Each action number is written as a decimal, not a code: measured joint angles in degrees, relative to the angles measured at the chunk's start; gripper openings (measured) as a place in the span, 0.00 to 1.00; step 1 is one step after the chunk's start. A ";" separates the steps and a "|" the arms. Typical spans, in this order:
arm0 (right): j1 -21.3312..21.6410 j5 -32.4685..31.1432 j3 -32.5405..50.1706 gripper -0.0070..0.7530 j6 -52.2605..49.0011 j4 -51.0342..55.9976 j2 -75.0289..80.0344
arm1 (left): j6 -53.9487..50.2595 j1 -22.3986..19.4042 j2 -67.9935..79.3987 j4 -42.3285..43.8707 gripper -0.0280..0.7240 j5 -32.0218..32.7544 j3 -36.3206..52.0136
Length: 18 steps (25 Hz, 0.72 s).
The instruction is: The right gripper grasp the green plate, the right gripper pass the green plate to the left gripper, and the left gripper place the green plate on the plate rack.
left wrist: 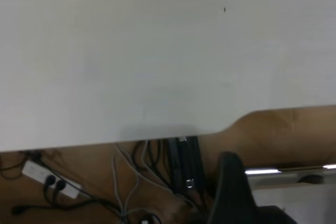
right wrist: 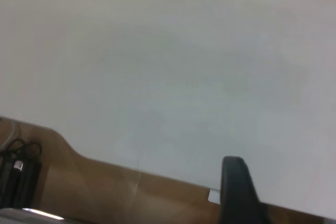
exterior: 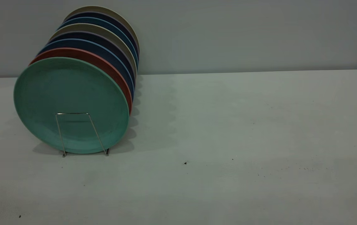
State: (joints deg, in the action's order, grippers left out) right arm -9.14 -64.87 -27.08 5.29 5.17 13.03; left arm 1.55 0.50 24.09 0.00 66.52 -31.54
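Note:
The green plate (exterior: 72,103) stands upright in the front slot of the plate rack (exterior: 72,113) at the table's left. The rack's front wire loop stands just in front of the plate. Neither gripper shows in the exterior view, and neither is near the plate. A black part of my left gripper (left wrist: 233,182) shows in the left wrist view, over the table's edge. A black part of my right gripper (right wrist: 236,182) shows in the right wrist view, also over the table's edge. Neither wrist view shows anything held.
Behind the green plate stand a salmon-pink plate (exterior: 111,68), dark blue plates (exterior: 115,56) and beige plates (exterior: 125,23) in the same rack. The white table (exterior: 244,125) stretches to the right. A power strip (left wrist: 39,174) and cables lie on the floor.

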 joint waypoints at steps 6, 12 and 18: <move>0.00 0.00 0.00 0.61 -0.29 0.00 0.00 | -0.82 0.00 -8.74 0.00 0.73 -1.60 3.45; 0.00 0.00 0.00 0.61 -0.36 0.00 0.00 | -0.87 0.00 -14.76 0.00 0.73 -1.81 3.70; 0.98 0.03 0.00 0.61 -0.40 0.00 -1.68 | -0.87 0.00 -17.16 0.00 0.73 -1.81 3.70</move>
State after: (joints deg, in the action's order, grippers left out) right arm -8.16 -64.84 -27.08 4.88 5.17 11.35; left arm 0.68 0.50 6.93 0.00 64.71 -27.84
